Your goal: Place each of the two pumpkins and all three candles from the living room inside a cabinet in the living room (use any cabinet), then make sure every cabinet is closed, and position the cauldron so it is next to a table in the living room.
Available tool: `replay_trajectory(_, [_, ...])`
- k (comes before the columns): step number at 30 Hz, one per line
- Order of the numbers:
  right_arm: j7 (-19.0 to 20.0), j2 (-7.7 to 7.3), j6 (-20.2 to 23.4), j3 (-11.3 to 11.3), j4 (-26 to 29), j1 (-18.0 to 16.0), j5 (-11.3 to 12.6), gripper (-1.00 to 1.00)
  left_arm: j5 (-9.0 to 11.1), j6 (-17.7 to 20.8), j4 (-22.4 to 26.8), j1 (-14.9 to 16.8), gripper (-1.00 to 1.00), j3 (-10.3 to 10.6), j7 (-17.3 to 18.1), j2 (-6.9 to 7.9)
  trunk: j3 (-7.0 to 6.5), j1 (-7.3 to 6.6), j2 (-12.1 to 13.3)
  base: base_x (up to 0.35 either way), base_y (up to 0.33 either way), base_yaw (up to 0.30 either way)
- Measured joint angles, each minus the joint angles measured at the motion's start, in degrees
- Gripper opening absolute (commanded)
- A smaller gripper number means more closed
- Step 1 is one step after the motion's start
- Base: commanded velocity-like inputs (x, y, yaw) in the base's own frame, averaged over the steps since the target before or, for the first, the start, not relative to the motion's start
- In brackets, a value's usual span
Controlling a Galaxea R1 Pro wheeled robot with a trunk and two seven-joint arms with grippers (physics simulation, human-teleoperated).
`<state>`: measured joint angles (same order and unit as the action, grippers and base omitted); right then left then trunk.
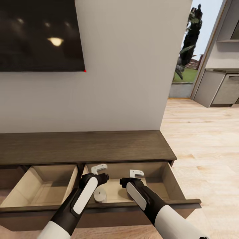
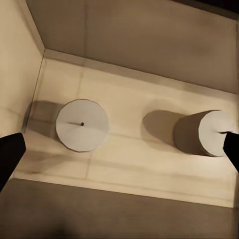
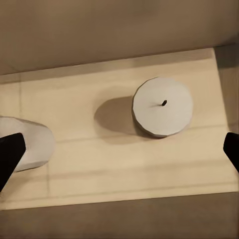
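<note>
The long, low dark-brown wood cabinet point(image 1: 86, 146) stands against the white wall under a black wall-mounted television point(image 1: 39, 33), with two of its drawers pulled out towards the robot. The left drawer point(image 1: 39, 186) shows a bare pale beige floor. The right drawer point(image 1: 166, 179) holds two short, squat grey candles, each with a small dark wick on its flat top.

In the head view, one candle point(image 1: 100, 195) stands upright on the drawer floor just beside the left arm; the other is hidden behind the right arm. The left wrist view looks straight down on that upright candle point(image 2: 82, 125), near the drawer's left wall, with the second candle point(image 2: 203, 133) well apart to its right. The right wrist view looks down on that second candle point(image 3: 162, 106) from above.

Both arms hang over the open right drawer. The left end effector point(image 1: 99, 168) has its fingers spread apart and empty, its dark fingertips point(image 2: 10, 154) framing the drawer floor. The right end effector point(image 1: 136, 173) is likewise parted and holds nothing.

Judging by this, both candles sit released inside the cabinet, spaced so neither crowds the other. The third candle, the pumpkins and the cauldron still look outstanding, and both drawers will need pushing shut.
</note>
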<state>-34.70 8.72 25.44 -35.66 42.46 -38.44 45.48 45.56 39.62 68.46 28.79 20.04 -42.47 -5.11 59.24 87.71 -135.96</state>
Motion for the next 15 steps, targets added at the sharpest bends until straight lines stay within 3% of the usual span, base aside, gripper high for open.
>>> replay_trajectory(6, [0.00,-0.08,0.00,0.04,0.00,0.00,0.27,1.00,0.01,0.02,0.03,0.00,1.00,0.17,0.00,-0.08,-1.08,-1.32,2.41,-0.008,0.000,0.000])
replay_trajectory(11, [0.00,-0.20,0.00,0.23,0.00,0.01,0.37,1.00,-0.07,0.05,0.03,0.00,1.00,0.12,0.00,-0.01,-1.97,-2.39,4.41,-0.216,0.031,0.000])
replay_trajectory(15, [0.06,-0.32,0.00,0.38,-0.06,0.00,0.44,1.00,-0.08,0.06,0.03,0.00,1.00,0.04,0.00,0.00,-2.33,-2.85,5.22,-0.072,0.010,0.000])
